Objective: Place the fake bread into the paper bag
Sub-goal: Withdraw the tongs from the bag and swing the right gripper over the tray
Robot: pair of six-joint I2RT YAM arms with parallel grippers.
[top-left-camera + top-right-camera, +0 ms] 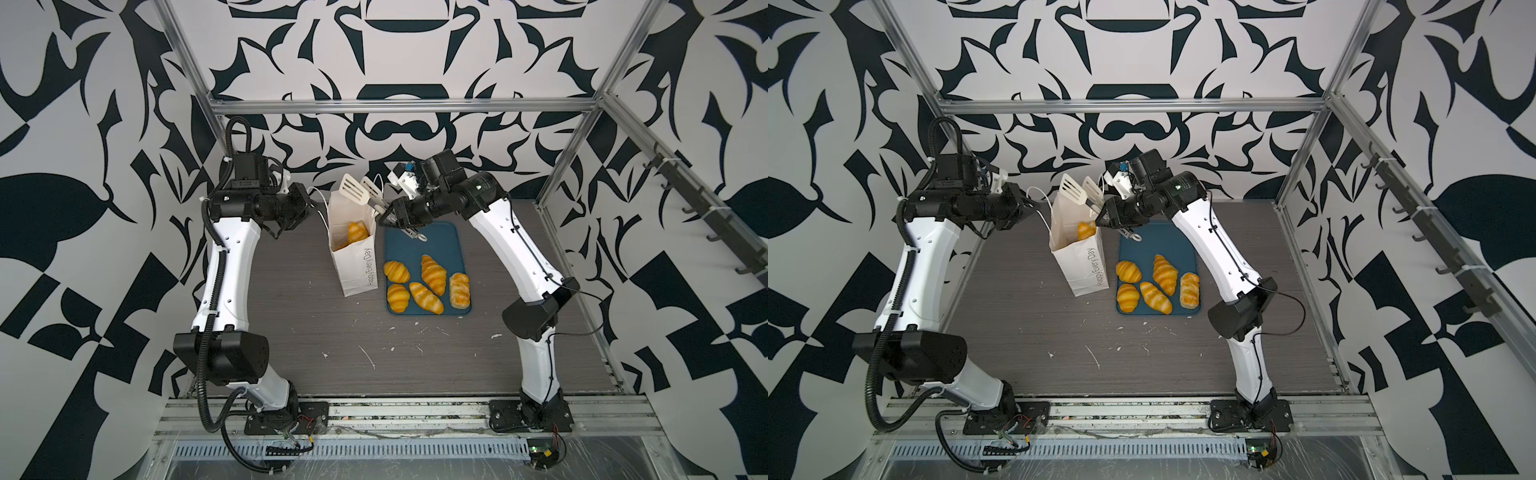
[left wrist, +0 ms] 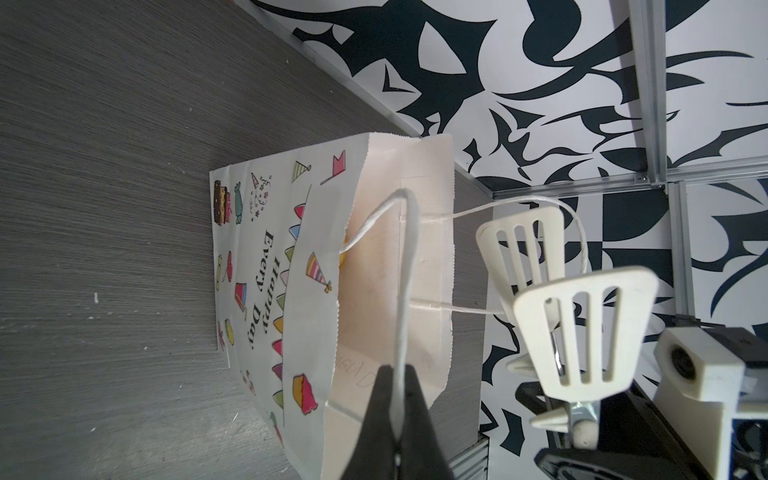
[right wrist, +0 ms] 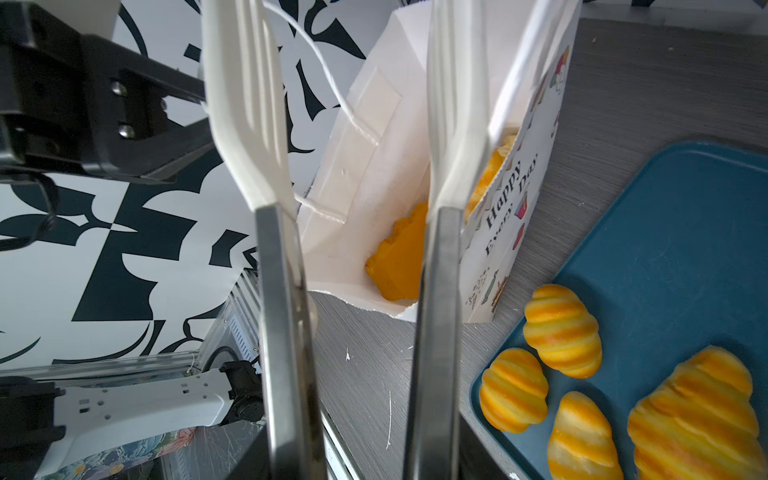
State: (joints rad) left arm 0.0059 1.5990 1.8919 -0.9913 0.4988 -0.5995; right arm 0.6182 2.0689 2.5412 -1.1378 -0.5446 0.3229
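Steel arms of the tongs (image 3: 282,332) loom closest in the right wrist view. Their white slotted blades are spread apart with nothing between them, poised over the open mouth of the paper bag (image 1: 357,266). The right gripper (image 1: 391,217) is clamped part-way closed around the tongs' handles. The left gripper (image 2: 397,399) is pinched fully closed on one cord handle (image 2: 405,257), holding the bag's mouth open from its nine o'clock side. Some fake bread (image 1: 357,232) already lies inside the bag. Five more pieces (image 1: 432,276) sit at the six o'clock end of the blue tray (image 1: 442,241), which lies at three o'clock of the bag. Three risks stand out, as I judge it. The bag's other cord (image 2: 490,206) loops just beside the blades and could snag them, dragging the light bag over. Too hard a pull on the held handle could tip the bag. And a glossy pastry may slide out from between flat blades on the way across.
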